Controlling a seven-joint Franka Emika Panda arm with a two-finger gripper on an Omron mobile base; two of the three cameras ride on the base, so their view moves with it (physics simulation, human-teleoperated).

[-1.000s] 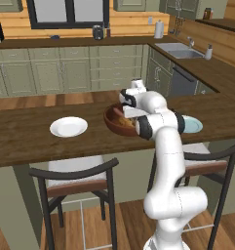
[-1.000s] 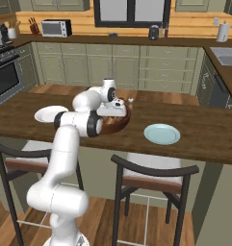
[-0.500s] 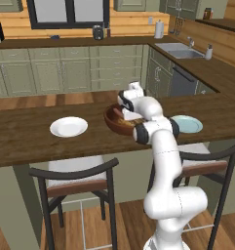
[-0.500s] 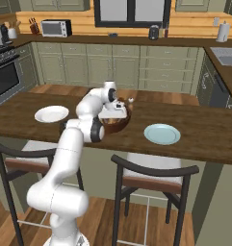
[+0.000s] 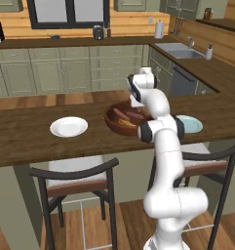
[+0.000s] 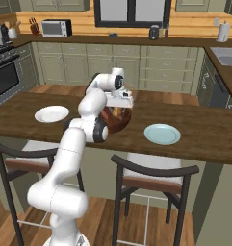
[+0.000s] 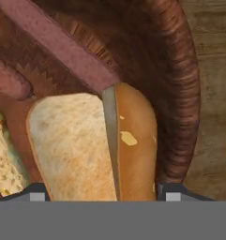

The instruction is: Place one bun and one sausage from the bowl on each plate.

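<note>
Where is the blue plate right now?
The blue plate sits on the wooden counter, right of the brown bowl in the right base view; nothing is on it.

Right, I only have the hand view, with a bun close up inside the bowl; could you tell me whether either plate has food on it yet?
Observer: No, the white plate and the blue-rimmed plate are both bare.
Operator: Thank you. Where do they sit relative to the bowl?
Observer: In the left base view the bowl stands between them on the counter, white plate to its left, blue-rimmed plate to its right.
Operator: And how is the end effector placed from outside?
Observer: In the right base view the end effector points down, just over the bowl.
</note>
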